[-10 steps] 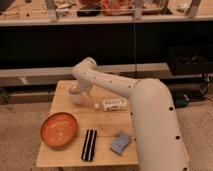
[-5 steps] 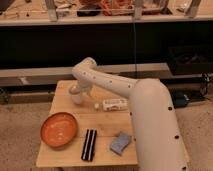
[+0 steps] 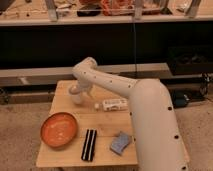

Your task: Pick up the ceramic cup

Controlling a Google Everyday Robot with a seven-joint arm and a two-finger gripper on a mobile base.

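Observation:
The ceramic cup (image 3: 78,99) is a small off-white shape near the back left of the wooden table (image 3: 65,156). My gripper (image 3: 76,91) hangs from the white arm's end directly over the cup and looks to be touching or around it; I cannot tell which. The gripper hides the cup's upper part.
A white labelled bottle (image 3: 114,104) lies on its side right of the cup. A wide orange bowl (image 3: 59,130) sits front left. A black ribbed bar (image 3: 89,144) and a blue-grey sponge (image 3: 120,142) lie at the front. Dark shelving stands behind the table.

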